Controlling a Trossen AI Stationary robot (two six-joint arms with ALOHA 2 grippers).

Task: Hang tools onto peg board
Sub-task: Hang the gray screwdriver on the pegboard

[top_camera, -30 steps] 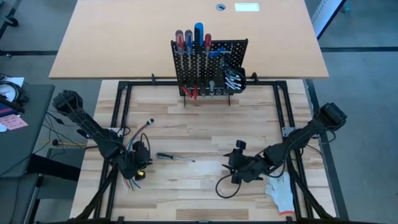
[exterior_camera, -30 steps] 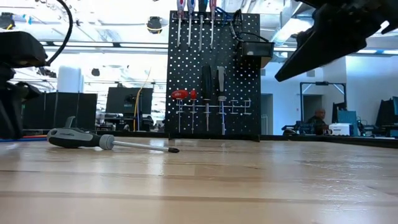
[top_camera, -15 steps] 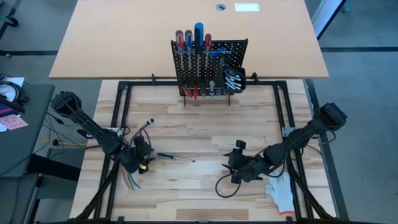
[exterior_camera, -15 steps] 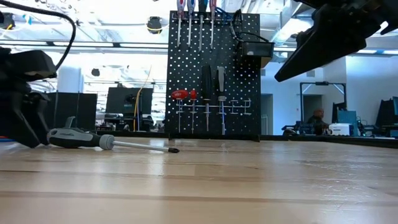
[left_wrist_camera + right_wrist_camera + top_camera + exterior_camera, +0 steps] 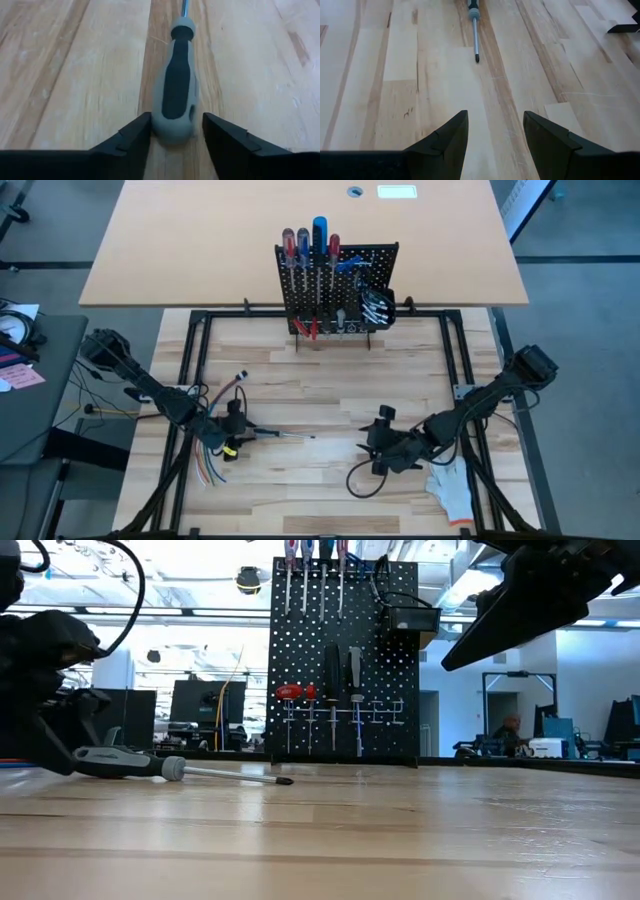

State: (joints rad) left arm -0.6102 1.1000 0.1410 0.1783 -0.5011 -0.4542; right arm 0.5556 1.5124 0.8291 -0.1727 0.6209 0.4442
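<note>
A grey-and-black-handled screwdriver (image 5: 275, 434) lies flat on the wooden table, its shaft pointing toward the right edge. My left gripper (image 5: 175, 135) is open and low over the table, with a finger on each side of the handle's butt end (image 5: 172, 130). It also shows in the high view (image 5: 236, 430). My right gripper (image 5: 372, 442) stands open above the table right of the screwdriver tip (image 5: 477, 60), holding nothing. The peg board (image 5: 340, 275) stands upright at the far edge with screwdrivers, red pliers and small wrenches hanging on it. My left gripper stands astride the butt end of the screwdriver's handle, coming in slanting down from the table's left, along the tool. One finger (image 5: 135, 135) sits right beside the handle; whether it touches, I cannot tell. A gap shows at the other finger. The screwdriver lies on the table.
A bundle of coloured wires (image 5: 212, 468) lies near the left gripper. A white glove (image 5: 450, 485) and a black cable loop (image 5: 362, 480) lie by the right arm. Black frame rails (image 5: 190, 380) run along the table's sides. Bare wood lies between the screwdriver and the peg board.
My left gripper has moved toward the table's right edge and down to the screwdriver's handle, rolling as it went, and now stands astride the butt end. The right arm has kept still.
</note>
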